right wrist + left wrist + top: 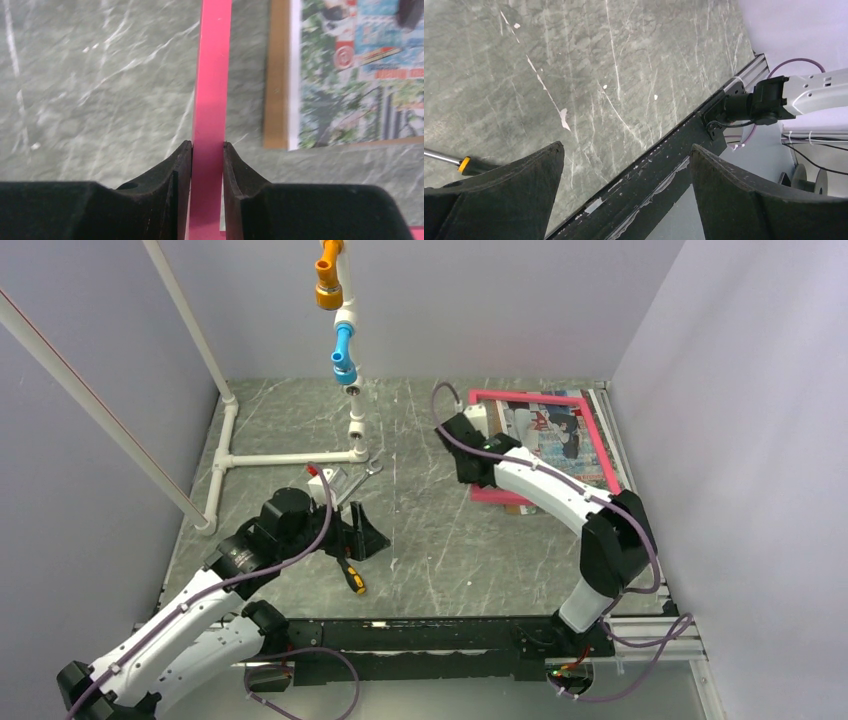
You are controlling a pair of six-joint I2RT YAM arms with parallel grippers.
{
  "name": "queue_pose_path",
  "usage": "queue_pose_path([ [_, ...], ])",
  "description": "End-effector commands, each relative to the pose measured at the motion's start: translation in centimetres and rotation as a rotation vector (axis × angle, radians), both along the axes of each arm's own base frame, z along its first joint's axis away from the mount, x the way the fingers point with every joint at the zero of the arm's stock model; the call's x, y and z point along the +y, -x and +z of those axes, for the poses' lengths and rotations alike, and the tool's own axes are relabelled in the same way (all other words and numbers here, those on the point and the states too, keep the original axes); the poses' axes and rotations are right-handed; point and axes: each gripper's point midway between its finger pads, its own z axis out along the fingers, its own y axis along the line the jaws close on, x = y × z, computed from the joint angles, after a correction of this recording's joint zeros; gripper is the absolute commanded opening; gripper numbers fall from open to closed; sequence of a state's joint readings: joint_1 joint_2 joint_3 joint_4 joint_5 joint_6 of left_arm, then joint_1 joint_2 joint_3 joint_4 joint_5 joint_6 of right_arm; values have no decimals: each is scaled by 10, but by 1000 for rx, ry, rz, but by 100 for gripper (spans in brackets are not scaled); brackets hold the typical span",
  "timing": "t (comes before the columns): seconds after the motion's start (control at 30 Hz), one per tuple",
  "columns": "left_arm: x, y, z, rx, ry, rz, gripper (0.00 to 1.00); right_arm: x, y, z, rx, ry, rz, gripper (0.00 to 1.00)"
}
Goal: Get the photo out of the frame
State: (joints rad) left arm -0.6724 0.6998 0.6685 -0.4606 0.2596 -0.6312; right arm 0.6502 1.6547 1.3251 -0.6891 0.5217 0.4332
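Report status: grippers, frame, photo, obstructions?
Right gripper shut on frame rail. Left gripper open, empty. Photo on brown board, not touching the gripped rail. Screwdriver near left gripper, away from frame.

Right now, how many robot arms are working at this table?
2. The left arm rests near the screwdriver; the right arm reaches to the pink frame and pinches its edge. None looks hidden.

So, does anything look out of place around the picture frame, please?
Yes: the frame, pinched by the right hand, sits offset from the photo; bare table shows between its rail and the brown board.
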Motion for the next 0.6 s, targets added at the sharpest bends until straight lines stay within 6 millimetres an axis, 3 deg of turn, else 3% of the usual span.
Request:
queue_pose_path([
  [0.0, 8, -6, 27, -83, -6, 28, 96, 44, 27, 5, 17, -106, -16, 0],
  [0.13, 14, -5, 34, -103, -10, 47, 96, 92, 61, -7, 40, -131, 37, 0],
  [0.33, 26, 0, 36, -124, -21, 75, 97, 143, 100, -20, 52, -168, 76, 0],
  [0.57, 37, 4, 38, -145, -28, 104, 98, 166, 114, -29, 31, -133, 98, 0],
])
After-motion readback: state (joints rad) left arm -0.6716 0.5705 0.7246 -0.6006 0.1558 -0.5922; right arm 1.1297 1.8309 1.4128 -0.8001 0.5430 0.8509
